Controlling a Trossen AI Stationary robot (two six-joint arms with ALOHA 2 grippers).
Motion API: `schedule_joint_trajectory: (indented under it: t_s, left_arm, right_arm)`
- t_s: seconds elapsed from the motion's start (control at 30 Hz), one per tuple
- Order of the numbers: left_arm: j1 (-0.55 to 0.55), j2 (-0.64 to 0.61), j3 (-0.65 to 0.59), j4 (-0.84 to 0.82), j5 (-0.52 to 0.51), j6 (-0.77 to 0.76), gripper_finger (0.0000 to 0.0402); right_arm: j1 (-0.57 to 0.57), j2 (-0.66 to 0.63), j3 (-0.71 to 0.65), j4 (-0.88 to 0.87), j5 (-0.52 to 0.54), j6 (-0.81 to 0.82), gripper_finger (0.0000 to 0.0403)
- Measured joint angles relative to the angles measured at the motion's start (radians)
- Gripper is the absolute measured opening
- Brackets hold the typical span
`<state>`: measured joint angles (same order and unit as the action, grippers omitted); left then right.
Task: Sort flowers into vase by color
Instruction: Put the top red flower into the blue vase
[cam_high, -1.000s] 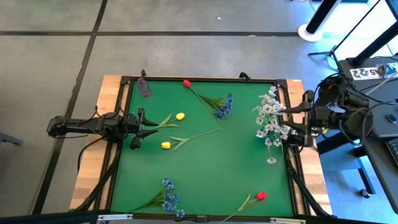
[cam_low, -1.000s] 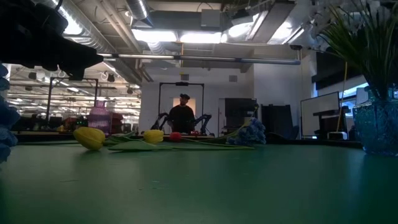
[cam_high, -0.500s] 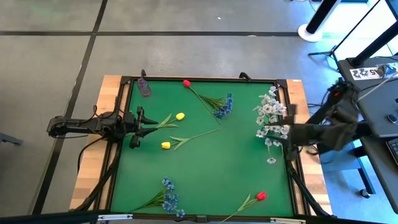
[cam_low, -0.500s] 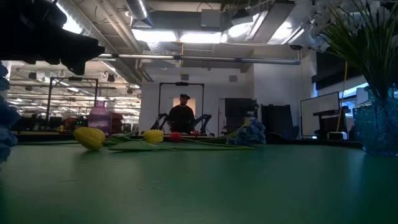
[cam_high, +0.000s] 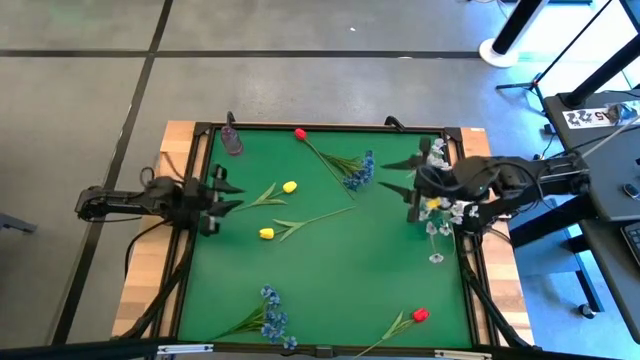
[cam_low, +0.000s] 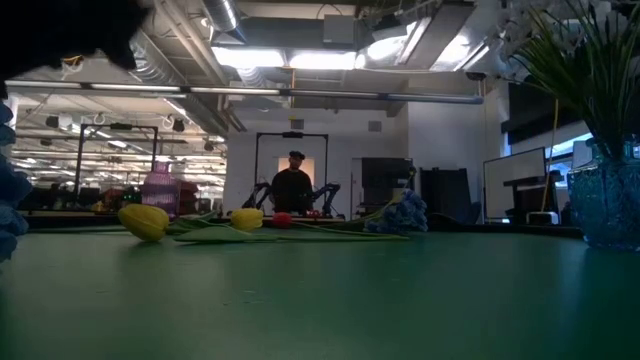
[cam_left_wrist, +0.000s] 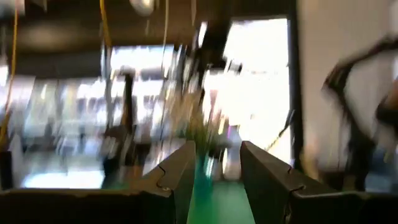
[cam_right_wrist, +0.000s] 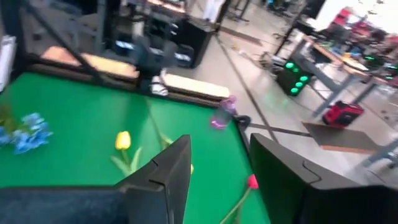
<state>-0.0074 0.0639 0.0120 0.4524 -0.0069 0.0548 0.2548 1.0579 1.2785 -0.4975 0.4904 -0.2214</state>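
Note:
Flowers lie on the green mat (cam_high: 330, 270): two yellow tulips (cam_high: 290, 186) (cam_high: 266, 233), a red tulip (cam_high: 300, 133) whose stem crosses a blue bunch (cam_high: 360, 170), another blue bunch (cam_high: 272, 320) and a red tulip (cam_high: 420, 314) near the front. White blossoms (cam_high: 436, 205) stand in a blue glass vase (cam_low: 605, 205) at the right edge. A small purple vase (cam_high: 232, 140) stands at the far left. My right gripper (cam_high: 400, 175) hovers open above the mat beside the white blossoms. At the left edge my left gripper (cam_high: 224, 193) stands open, near the yellow tulips' leaves.
A wooden border and a black frame (cam_high: 200, 130) ring the mat. Room beyond the far edge holds a person (cam_low: 293, 185) at another robot station. The mat's middle (cam_high: 340, 250) lies bare between the flowers.
My right gripper has swung from the white blossoms at the table's right edge toward the left, farther in over the mat, its fingers staying apart. My left gripper has tipped upward and risen a little at the left edge. No flower has moved.

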Motion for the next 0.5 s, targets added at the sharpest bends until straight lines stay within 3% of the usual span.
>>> schedule_joint_trajectory:
  t_s: [0.2,0.37,0.5]
  left_arm:
    - [0.001,-0.001,0.000,0.281,0.007,0.027,0.0124]
    - [0.001,-0.001,0.000,0.354,-0.063,0.016,0.0124]
    - [-0.003,0.037,0.000,0.333,0.187,0.022,0.0124]
  right_arm:
    - [-0.015,-0.006,0.000,0.001,0.016,-0.022,0.0166]
    - [-0.013,-0.009,0.000,-0.031,0.014,-0.031,0.0166]
    - [-0.013,-0.012,0.084,-0.219,0.015,0.012,0.0166]
